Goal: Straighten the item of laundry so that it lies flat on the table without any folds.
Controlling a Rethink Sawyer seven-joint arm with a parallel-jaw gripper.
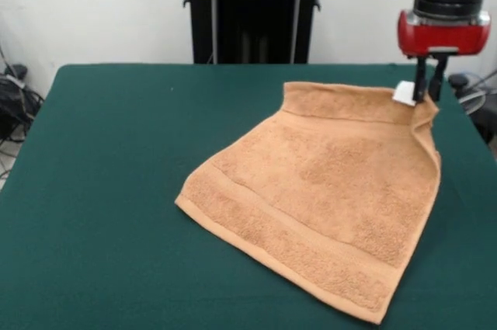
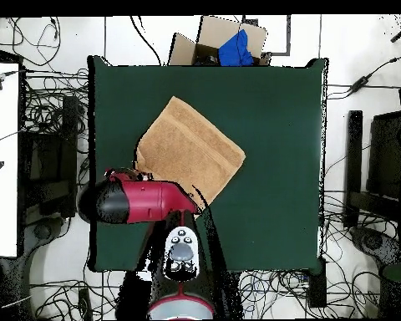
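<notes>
The orange-tan towel (image 1: pixel 326 190) lies spread on the right half of the dark green table (image 1: pixel 116 190), with one near corner pointing at the camera. Its far edge is raised into a low upright fold. My gripper (image 1: pixel 429 89) stands at the towel's far right corner, shut on that corner and holding it well above the table, next to the small white tag (image 1: pixel 404 93). In the overhead view the towel (image 2: pixel 187 150) lies as a diamond on the table (image 2: pixel 271 167). The red and black arm (image 2: pixel 141 201) covers the held corner and the gripper.
The black pedestal (image 1: pixel 252 8) stands behind the table's far edge. In the overhead view a cardboard box with blue cloth (image 2: pixel 225 42) sits beyond the table's top edge, a white desk (image 2: pixel 2 159) stands at the left, and cables lie on the floor all round.
</notes>
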